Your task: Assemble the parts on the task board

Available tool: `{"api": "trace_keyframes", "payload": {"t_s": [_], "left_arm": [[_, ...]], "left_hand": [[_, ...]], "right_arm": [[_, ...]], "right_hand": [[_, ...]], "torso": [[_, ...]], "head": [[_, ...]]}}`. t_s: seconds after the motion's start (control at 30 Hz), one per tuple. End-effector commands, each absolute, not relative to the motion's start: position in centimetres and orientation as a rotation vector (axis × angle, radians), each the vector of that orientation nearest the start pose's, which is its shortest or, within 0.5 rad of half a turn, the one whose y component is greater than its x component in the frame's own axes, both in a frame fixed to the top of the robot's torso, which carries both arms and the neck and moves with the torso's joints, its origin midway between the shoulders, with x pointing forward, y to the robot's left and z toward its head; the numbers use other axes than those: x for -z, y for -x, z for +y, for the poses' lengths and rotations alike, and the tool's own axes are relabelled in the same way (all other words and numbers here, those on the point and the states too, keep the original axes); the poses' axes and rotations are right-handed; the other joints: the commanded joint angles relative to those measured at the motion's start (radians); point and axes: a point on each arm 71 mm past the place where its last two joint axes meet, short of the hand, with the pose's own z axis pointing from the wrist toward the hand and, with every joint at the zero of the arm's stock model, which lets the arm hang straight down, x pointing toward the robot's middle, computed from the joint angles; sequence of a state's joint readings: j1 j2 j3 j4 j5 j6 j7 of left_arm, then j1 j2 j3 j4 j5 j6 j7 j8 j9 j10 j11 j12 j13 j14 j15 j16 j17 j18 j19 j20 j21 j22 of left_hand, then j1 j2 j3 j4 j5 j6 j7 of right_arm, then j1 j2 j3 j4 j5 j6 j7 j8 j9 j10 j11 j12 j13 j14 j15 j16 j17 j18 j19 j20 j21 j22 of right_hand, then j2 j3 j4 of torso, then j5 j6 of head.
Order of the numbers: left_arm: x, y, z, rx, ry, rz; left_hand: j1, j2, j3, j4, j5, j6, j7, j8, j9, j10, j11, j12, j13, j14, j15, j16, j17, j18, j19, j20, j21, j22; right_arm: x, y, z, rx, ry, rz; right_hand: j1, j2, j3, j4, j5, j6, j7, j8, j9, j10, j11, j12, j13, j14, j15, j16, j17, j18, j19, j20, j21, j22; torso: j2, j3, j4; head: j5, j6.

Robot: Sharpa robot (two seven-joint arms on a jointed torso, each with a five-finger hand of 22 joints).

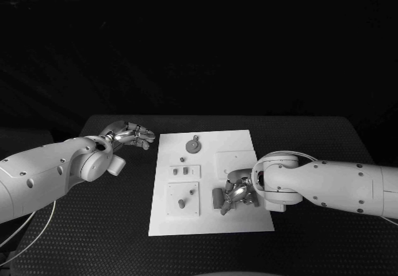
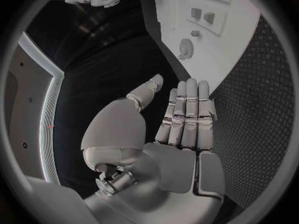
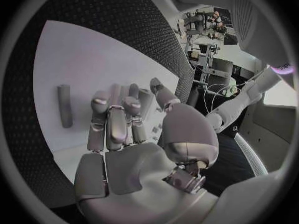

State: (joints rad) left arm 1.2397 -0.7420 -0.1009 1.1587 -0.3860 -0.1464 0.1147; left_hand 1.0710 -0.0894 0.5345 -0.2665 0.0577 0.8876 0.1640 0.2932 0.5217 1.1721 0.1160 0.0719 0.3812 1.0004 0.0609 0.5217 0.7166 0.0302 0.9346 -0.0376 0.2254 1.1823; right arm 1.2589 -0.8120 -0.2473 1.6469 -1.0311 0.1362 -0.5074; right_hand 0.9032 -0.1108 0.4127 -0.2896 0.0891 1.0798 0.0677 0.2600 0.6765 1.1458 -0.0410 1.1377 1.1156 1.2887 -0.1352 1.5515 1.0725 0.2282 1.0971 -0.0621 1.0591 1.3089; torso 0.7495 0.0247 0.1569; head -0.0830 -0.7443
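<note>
A white task board (image 1: 240,144) lies in the middle of the black desk (image 1: 323,138), its long sides running away from the robot. The left hand (image 1: 131,136) is above the desk just beside the board's far left corner; its fingers (image 2: 187,109) are extended side by side with the thumb set apart, and they hold nothing. The right hand (image 1: 236,192) is above the near right part of the board, fingers (image 3: 115,122) loosely spread and slightly curled, nothing gripped between them. A short grey peg (image 1: 217,198) lies flat on the board just left of the right hand; in the right wrist view another cylinder (image 3: 64,112) lies on the white surface to the left of the fingers, apart from them. Near the board's far edge sits a round disc part (image 1: 193,146). Below it, a raised plate (image 1: 185,171) carries two small blocks side by side, and nearer the robot a larger square plate (image 1: 182,199) holds a small oval piece (image 1: 182,203). A further pale square plate (image 1: 234,160) lies on the board's right half, beyond the right hand.
</note>
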Motion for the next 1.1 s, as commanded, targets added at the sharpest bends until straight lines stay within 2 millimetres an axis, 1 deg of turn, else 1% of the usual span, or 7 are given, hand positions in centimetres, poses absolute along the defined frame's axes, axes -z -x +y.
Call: {"api": "trace_keyframes", "payload": {"t_s": [0.03, 0.23, 0.37, 0.47, 0.67, 0.97, 1.1], "left_arm": [[21.26, -54.41, 26.21, 1.111, 0.855, 1.766], [21.26, -54.39, 26.22, 1.112, 0.855, 1.768], [21.27, -54.38, 26.21, 1.112, 0.855, 1.769], [21.27, -54.38, 26.24, 1.112, 0.855, 1.769], [21.27, -54.38, 26.26, 1.112, 0.855, 1.769], [21.28, -54.37, 26.25, 1.112, 0.855, 1.77], [21.28, -54.38, 26.27, 1.112, 0.855, 1.771]], "left_hand": [[0.002, 0.005, 0.006, 0.001, 0.003, 0.005, 0.003, 0.003, -0.001, -0.005, -0.002, 0.002, -0.002, 0.004, 0.003, -0.005, 0.002, 0.011, 0.003, 0.001, -0.007, 0.001], [0.002, 0.005, 0.006, 0.001, 0.003, 0.005, 0.003, 0.003, -0.001, -0.004, -0.002, 0.002, -0.001, 0.005, 0.003, -0.006, 0.002, 0.01, 0.003, 0.002, -0.007, 0.002], [0.002, 0.005, 0.006, 0.001, 0.003, 0.005, 0.003, 0.003, 0.0, -0.004, -0.002, 0.002, -0.001, 0.005, 0.003, -0.006, 0.003, 0.01, 0.003, 0.002, -0.007, 0.002], [0.001, 0.005, 0.006, 0.001, 0.003, 0.005, 0.002, 0.003, 0.0, -0.004, -0.002, 0.002, -0.001, 0.005, 0.003, -0.006, 0.003, 0.01, 0.003, 0.002, -0.007, 0.002], [0.001, 0.006, 0.006, 0.002, 0.003, 0.006, 0.002, 0.004, 0.0, -0.003, -0.002, 0.003, -0.001, 0.005, 0.003, -0.006, 0.003, 0.01, 0.004, 0.002, -0.007, 0.002], [0.0, 0.006, 0.006, 0.002, 0.003, 0.006, 0.002, 0.004, 0.0, -0.003, -0.002, 0.003, -0.001, 0.005, 0.003, -0.007, 0.004, 0.01, 0.004, 0.002, -0.007, 0.003], [0.0, 0.006, 0.006, 0.002, 0.003, 0.006, 0.002, 0.004, 0.0, -0.003, -0.003, 0.003, -0.001, 0.005, 0.003, -0.007, 0.004, 0.01, 0.004, 0.002, -0.008, 0.003]], "right_arm": [[26.33, -42.04, -17.38, -0.462, 0.02, 2.5], [26.29, -42.19, -17.58, -0.448, -0.002, 2.484], [26.31, -42.24, -17.67, -0.443, -0.002, 2.484], [26.32, -42.24, -17.68, -0.442, 0.002, 2.487], [26.35, -42.19, -17.65, -0.446, 0.009, 2.494], [26.34, -42.15, -17.59, -0.449, 0.015, 2.495], [26.32, -42.19, -17.67, -0.454, 0.009, 2.49]], "right_hand": [[-0.009, -0.003, -0.001, 0.005, 0.007, 0.005, 0.006, -0.003, -0.002, 0.0, 0.005, -0.004, 0.002, -0.005, 0.001, -0.006, 0.002, 0.034, 0.002, 0.008, -0.007, 0.009], [-0.106, 0.027, 0.011, 0.05, 0.006, 0.013, 0.002, -0.003, -0.003, 0.005, 0.002, -0.004, 0.003, 0.003, -0.001, -0.006, 0.01, 0.034, 0.012, 0.008, -0.012, 0.008], [-0.136, 0.05, 0.016, 0.055, 0.006, 0.017, 0.0, -0.002, -0.003, 0.007, -0.001, -0.003, 0.004, 0.008, -0.004, -0.005, 0.016, 0.034, 0.013, 0.004, -0.012, 0.011], [-0.164, 0.118, 0.021, 0.056, 0.005, 0.022, -0.002, 0.001, -0.002, 0.012, -0.004, -0.002, 0.005, 0.012, -0.007, -0.004, 0.02, 0.034, 0.014, 0.001, -0.009, 0.014], [-0.186, 0.207, 0.028, 0.001, 0.007, 0.024, -0.004, 0.001, -0.001, 0.014, -0.005, -0.003, 0.007, 0.012, -0.009, -0.004, 0.021, 0.034, 0.01, 0.0, -0.004, 0.018], [-0.081, 0.164, 0.032, -0.005, 0.006, 0.022, -0.004, 0.002, 0.003, 0.015, -0.005, -0.003, 0.011, 0.011, -0.009, -0.004, 0.022, 0.034, 0.002, -0.003, 0.007, 0.019], [-0.079, 0.13, 0.016, -0.003, 0.005, 0.022, -0.003, 0.002, 0.003, 0.015, -0.004, -0.005, 0.011, 0.01, -0.007, -0.005, 0.02, 0.034, 0.002, 0.001, 0.007, 0.017]], "torso": [[0.0, 0.0002, 0.0012], [0.0, 0.0002, 0.0005], [0.0, 0.0001, 0.0007], [0.0, 0.0001, 0.0007], [0.0, 0.0004, 0.0008], [0.0, 0.0004, 0.0008], [0.0, 0.0, 0.0008]], "head": [[0.0, -0.001], [0.002, -0.001], [0.002, -0.001], [0.002, -0.001], [0.003, -0.001], [0.003, -0.001], [0.002, -0.001]]}}
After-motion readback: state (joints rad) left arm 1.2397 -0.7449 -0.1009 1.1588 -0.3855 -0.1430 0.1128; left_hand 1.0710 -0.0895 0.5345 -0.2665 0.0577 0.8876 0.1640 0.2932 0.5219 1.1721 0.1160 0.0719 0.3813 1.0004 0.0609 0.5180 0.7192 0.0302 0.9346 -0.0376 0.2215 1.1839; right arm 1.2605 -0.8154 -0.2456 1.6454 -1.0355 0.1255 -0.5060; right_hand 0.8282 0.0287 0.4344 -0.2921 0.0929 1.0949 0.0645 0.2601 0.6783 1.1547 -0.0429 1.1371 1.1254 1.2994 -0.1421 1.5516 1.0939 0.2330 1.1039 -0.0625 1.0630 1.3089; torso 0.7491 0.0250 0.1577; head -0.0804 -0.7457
